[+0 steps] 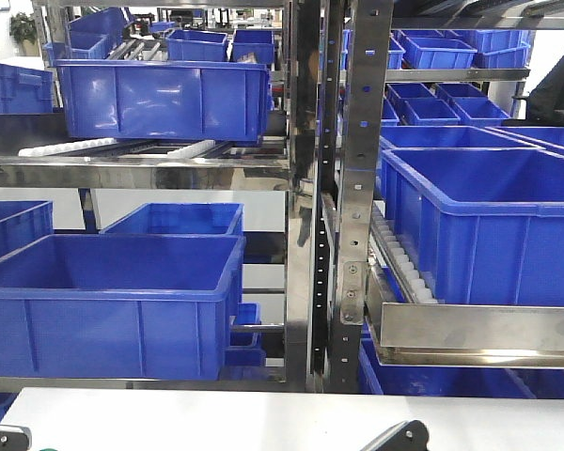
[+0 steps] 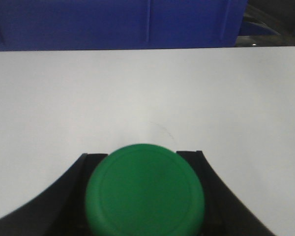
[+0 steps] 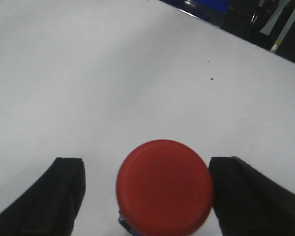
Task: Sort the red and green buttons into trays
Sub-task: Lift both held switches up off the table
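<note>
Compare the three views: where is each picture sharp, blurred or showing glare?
Front view: mostly sharp, glare streaks on the steel rack upright. Left wrist view: green button soft, very near the lens. Right wrist view: red button and black claw fingers slightly blurred; table evenly lit.

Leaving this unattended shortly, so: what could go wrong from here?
The red button sits off-centre in the open right pincer, close to one finger with a gap at the other; closing could shove or tip it.
The cap of the green button hides where the left pincer touches it, so that grip is unconfirmed; it might slip.
No tray shows on the table in any view.
</note>
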Controlling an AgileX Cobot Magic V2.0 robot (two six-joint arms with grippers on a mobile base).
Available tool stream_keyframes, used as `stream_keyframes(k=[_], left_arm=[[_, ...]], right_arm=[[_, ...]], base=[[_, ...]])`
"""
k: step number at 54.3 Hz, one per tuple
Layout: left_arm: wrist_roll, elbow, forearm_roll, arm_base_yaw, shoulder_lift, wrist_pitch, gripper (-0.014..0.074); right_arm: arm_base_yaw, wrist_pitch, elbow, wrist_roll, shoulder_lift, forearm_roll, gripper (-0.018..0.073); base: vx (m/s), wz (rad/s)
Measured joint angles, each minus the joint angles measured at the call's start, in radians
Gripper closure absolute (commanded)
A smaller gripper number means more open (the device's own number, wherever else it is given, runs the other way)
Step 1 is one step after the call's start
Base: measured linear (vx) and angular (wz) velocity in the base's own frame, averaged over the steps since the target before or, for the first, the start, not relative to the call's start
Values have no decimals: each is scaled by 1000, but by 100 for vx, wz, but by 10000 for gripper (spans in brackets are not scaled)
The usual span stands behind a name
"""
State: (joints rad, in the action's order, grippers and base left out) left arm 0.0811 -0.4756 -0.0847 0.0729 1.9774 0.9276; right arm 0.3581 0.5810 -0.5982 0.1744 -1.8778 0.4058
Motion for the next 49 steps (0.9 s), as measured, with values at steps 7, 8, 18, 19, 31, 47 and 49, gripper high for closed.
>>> stream_keyframes(k=[7, 8, 18, 19, 31, 47, 49], left_arm=[[0, 0, 0, 0, 0, 0, 602], [0, 0, 0, 0, 0, 0, 602], [0, 0, 0, 0, 0, 0, 603], [0, 0, 0, 0, 0, 0, 603], [34, 0, -12, 0, -6, -7, 603], [69, 2, -129, 0, -144, -83, 603], [71, 2, -133, 0, -167, -103, 603]], right_arm=[[0, 5, -15, -7, -44, -3, 1], [0, 7, -15, -8, -46, -2, 7], [0, 36, -18, -18, -49, -2, 129], [0, 36, -19, -19, -49, -2, 145], [0, 36, -19, -19, -49, -3, 431], [0, -16, -19, 6, 50, -3, 573], [0, -27, -19, 12, 78, -3, 573]], base=[[0, 0], [0, 0], [0, 0], [0, 0], [0, 0], [0, 0], [0, 0]])
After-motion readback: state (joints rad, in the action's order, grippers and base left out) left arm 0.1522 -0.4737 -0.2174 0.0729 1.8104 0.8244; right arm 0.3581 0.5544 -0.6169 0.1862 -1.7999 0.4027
